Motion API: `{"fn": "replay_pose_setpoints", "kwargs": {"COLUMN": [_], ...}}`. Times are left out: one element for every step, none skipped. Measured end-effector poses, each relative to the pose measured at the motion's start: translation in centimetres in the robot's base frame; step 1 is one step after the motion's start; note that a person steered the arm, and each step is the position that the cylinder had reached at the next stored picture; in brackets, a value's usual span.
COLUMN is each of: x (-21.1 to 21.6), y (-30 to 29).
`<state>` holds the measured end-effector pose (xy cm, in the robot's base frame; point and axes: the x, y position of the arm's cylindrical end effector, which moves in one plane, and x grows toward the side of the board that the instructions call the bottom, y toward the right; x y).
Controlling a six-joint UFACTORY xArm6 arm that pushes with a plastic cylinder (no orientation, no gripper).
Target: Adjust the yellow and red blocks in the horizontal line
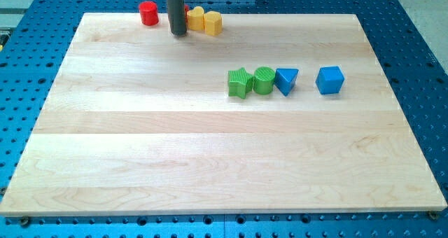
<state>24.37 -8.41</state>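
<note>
A red cylinder block [148,12] stands at the board's top edge, left of my rod. My tip [178,33] rests on the board just left of two yellow blocks. One yellow block [197,17] is close beside the rod and the other, a yellow hexagon block [213,22], touches its right side. A small piece of another red block [187,10] shows behind the rod, mostly hidden. The red cylinder, the rod and the yellow blocks form a rough row along the view's top.
A green star block [239,82], a green cylinder block [263,80] and a blue triangle block [286,80] sit touching in a row right of centre. A blue cube block [330,80] stands apart to their right. The wooden board [210,161] lies on a blue perforated table.
</note>
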Motion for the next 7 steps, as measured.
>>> {"fn": "replay_pose_setpoints", "kwargs": {"x": [0.2, 0.2, 0.2, -0.1, 1.5, 3.4, 3.4], "y": [2.2, 4.9, 6.3, 7.7, 7.6, 12.7, 19.2]}}
